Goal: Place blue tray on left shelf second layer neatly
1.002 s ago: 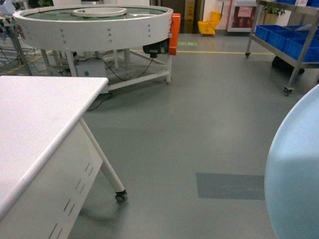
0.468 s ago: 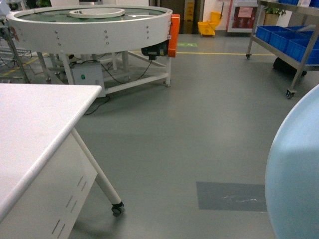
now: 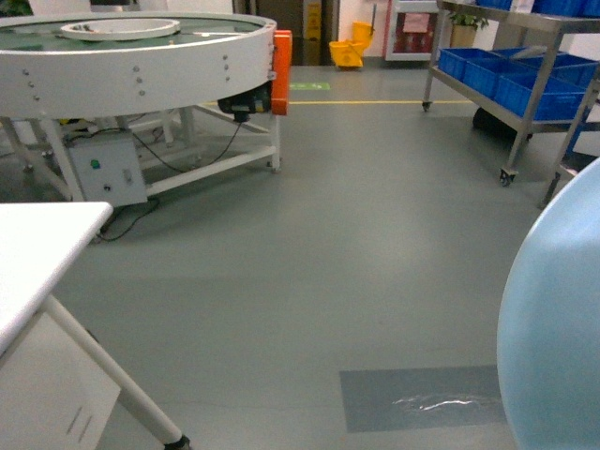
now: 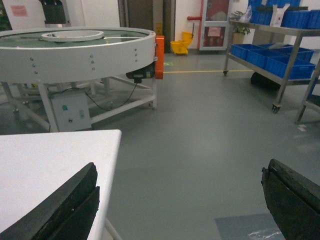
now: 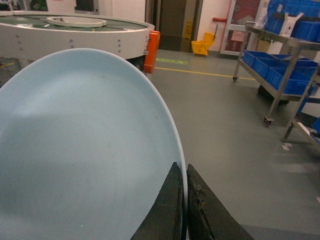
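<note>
Pale blue plastic fills the right wrist view: the blue tray [image 5: 85, 150] is held on edge, its rim clamped between the two black fingers [image 5: 167, 210] of the right gripper [image 5: 184, 200], which are closed to a thin slit around that rim. In the head view the same tray occupies the near right corner, raised above the grey floor [image 3: 356, 244].

The left gripper [image 4: 180, 200] is held level and points forward, its two dark fingers [image 4: 65, 205] spread wide at the lower corners of the left wrist view, with nothing between them. Its left finger is over the near corner of the white table [image 4: 45, 165].

A steel shelf rack [image 3: 525, 94] on castors stands at the far right, well apart from the tray. Deep blue crates [image 3: 511, 80] sit on its lower visible tier. A round white conveyor table [image 3: 141, 61] with an orange end cap [image 3: 281, 58] stands at the far left, a grey control box [image 3: 108, 169] beneath it. A yellow mop bucket [image 3: 349, 49] is at the far wall.
</note>
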